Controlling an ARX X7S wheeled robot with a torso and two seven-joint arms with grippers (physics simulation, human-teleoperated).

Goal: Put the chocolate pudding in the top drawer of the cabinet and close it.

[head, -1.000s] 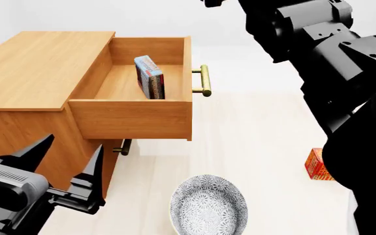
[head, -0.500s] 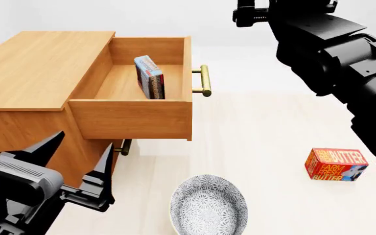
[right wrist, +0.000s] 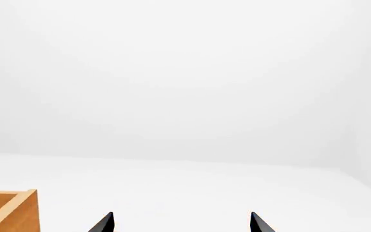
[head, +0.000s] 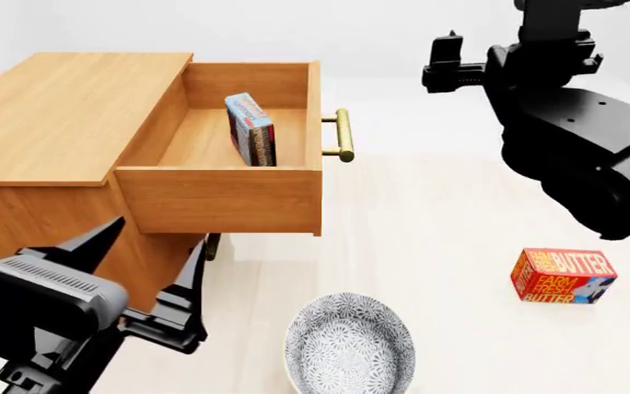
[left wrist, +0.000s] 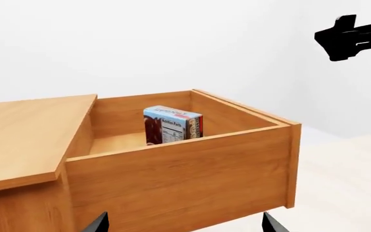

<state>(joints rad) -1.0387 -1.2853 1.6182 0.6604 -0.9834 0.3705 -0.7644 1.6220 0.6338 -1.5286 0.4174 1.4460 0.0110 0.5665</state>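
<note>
The cabinet (head: 63, 115) stands at the left with its top drawer (head: 222, 197) pulled open. The chocolate pudding (head: 250, 130) stands on edge inside the drawer, and it also shows in the left wrist view (left wrist: 172, 124). The brass handle (head: 343, 135) is on the drawer front. My left gripper (head: 145, 254) is open and empty, low in front of the cabinet, facing the drawer's side wall (left wrist: 179, 169). My right gripper (head: 446, 72) is open and empty, raised to the right of the handle and apart from it. It also shows in the left wrist view (left wrist: 356, 36).
An orange-red butter box (head: 563, 276) lies on the floor at the right. A patterned bowl (head: 349, 343) sits near the front middle. The lower drawer's handle (head: 210, 246) shows under the open drawer. A corner of the drawer (right wrist: 8, 210) shows in the right wrist view.
My right arm has swung clear to the right, uncovering the butter box, and its gripper has come down into view. My left gripper has risen a little and shifted right. The pudding has not moved.
</note>
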